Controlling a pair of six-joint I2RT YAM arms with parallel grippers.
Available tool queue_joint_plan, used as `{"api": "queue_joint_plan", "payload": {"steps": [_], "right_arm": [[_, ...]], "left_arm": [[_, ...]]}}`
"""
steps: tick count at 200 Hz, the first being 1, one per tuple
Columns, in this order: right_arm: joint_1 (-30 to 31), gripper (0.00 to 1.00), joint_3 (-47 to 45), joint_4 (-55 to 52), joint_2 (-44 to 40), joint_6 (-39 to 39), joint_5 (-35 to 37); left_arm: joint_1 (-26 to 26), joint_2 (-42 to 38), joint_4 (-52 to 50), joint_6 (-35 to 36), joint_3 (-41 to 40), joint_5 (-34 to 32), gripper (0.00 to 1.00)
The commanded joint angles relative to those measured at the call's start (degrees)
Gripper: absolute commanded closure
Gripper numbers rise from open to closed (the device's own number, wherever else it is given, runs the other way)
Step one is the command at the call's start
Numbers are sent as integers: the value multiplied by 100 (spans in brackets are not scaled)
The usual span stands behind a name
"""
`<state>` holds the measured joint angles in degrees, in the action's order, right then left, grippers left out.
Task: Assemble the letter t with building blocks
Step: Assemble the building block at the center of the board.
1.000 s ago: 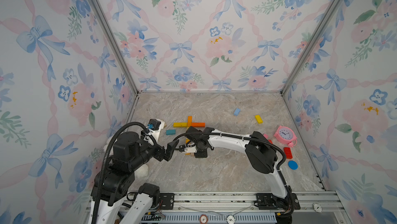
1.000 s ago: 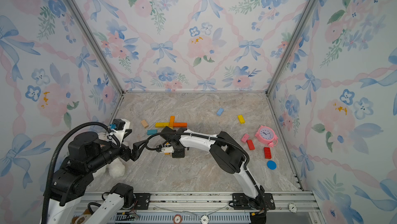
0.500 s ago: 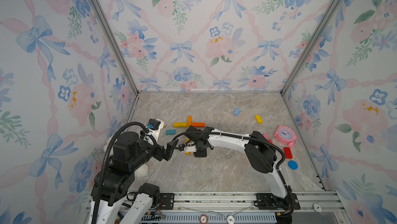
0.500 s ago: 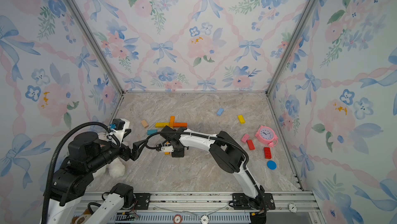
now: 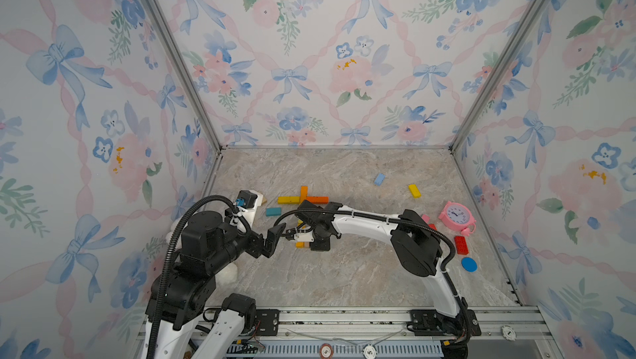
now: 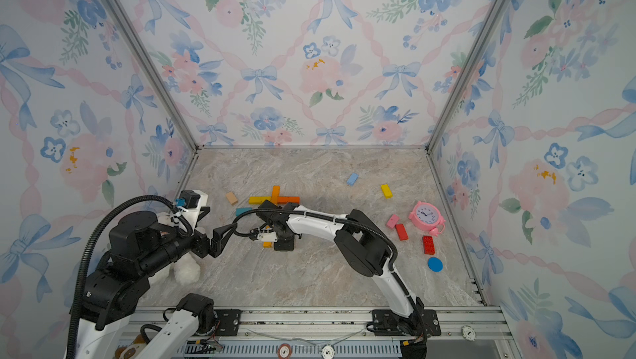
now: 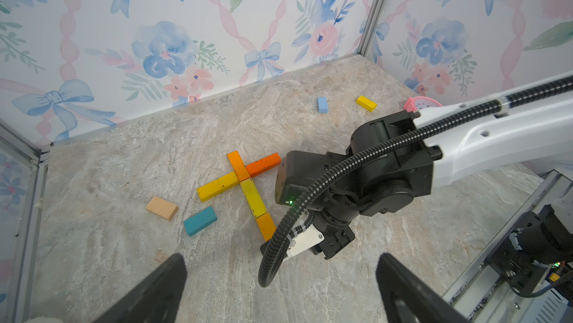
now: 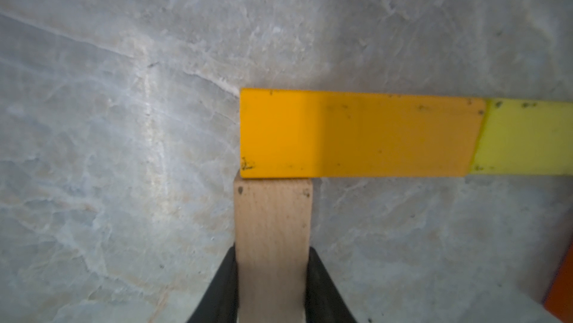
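Your worktop (image 5: 344,271) carries a cross of building blocks (image 7: 239,174) left of its middle. Your left end effector (image 7: 279,290) hovers near it, fingers wide apart and holding nothing. Your right end effector (image 8: 273,275) is clamped on a bare wood block (image 8: 273,213). That block's end touches the side of the amber block (image 8: 356,132) at the foot of the stem. The amber block meets a yellow block (image 8: 527,138) end to end. A teal block (image 7: 200,220) and a peach block (image 7: 162,208) lie loose beside the cross.
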<state>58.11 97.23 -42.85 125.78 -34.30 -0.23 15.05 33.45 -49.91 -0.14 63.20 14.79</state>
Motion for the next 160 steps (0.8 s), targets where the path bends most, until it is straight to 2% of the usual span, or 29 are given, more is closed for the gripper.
{"api": "queue_joint_plan", "payload": {"steps": [1,60,95,135,160], "right_arm": [[-81,66,-132,-28,198,165,7],[-19,36,-718,593,-266,369,199],[-57,33,-958,1006,-808,663,33],[-67,29,-1469,1547,-2072,1031,-25],[-164,18,-1942,2024,-3333,1383,380]], "left_arm": [[38,-22,-40,49,-9,-71,2],[39,-23,-45,49,-18,-87,2],[40,-14,-40,19,-15,-92,2],[39,-15,47,-86,13,-191,2],[30,8,287,-296,8,-337,2]]}}
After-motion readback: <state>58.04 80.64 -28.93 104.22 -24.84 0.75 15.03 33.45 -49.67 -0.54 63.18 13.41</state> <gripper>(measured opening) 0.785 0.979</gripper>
